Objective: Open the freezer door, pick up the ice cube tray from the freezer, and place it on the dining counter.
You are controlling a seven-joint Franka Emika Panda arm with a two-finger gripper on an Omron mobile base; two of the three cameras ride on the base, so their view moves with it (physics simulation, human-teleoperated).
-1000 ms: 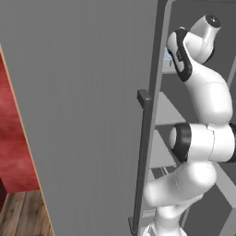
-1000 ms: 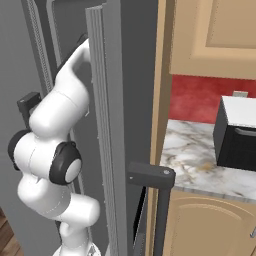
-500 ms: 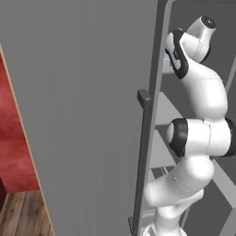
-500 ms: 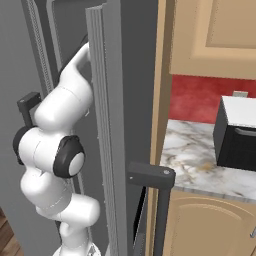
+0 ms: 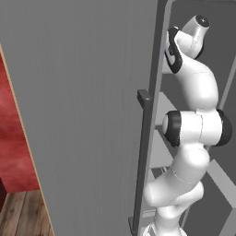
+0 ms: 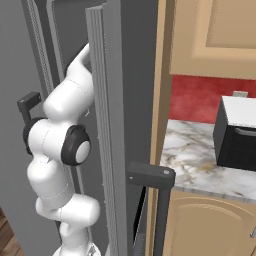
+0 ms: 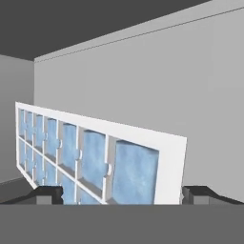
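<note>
Reaching into the freezer [image 5: 216,27], the white arm [image 5: 196,129] is rising from the lower right of the left base view and bending up and back into the grey interior, past light grey shelves [image 5: 221,177] that are showing behind its elbow. The freezer door [image 5: 83,106] is standing swung open, the brushed grey face of the closed door next to it taking up most of the left base view, with the long dark vertical bar handle [image 5: 142,156] running along its edge just beside the arm. In the right base view the arm [image 6: 60,150] is passing behind the grey edge of a door panel [image 6: 107,125], and a second dark handle [image 6: 152,195] is projecting in the foreground; to the right, a tan wood side panel [image 6: 162,100], a marble-veined countertop [image 6: 195,160], a red wall [image 6: 200,97] and a dark appliance [image 6: 237,132] are showing. In the hand view the ice cube tray [image 7: 100,152] is lying inside the freezer, directly ahead of the gripper [image 7: 123,195], its white grid of pale blue cells stretching away toward the upper left against the grey back wall [image 7: 157,81]. The two dark fingertips [image 7: 45,194] are standing spread wide apart, the right one by the tray's near end and the left one further along its long lower side. The jaws are not pinching anything, and whether either fingertip is touching the tray cannot be told.
</note>
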